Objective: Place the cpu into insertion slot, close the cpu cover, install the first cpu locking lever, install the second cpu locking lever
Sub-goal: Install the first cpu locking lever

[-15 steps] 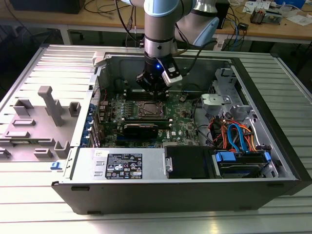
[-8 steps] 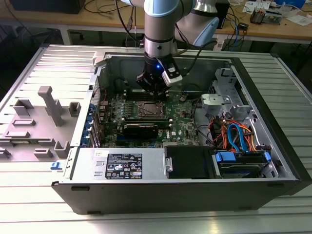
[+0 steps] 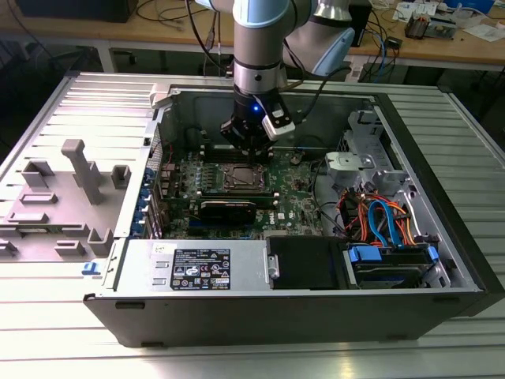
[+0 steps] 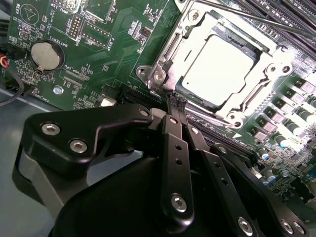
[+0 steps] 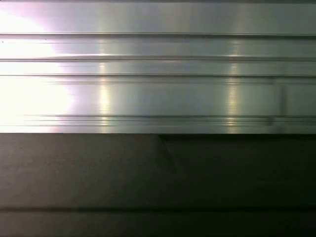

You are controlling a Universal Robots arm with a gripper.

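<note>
Our exterior view sits high, tilted down, mid-range, w/ the whole open pc case [image 3: 260, 316] in frame. Second wrist view peers past the gripper [image 4: 177, 101] v. close onto the green board [image 4: 113, 54], which we also get in the exterior view; first wrist view faces ribbed metal [image 5: 158, 74], close up.

We see a ribbed aluminium table [image 3: 442, 347] carrying an open black computer case [image 3: 260, 320], with grey plastic holder blocks [image 3: 79, 170] standing beside it at the exterior view's left.
</note>
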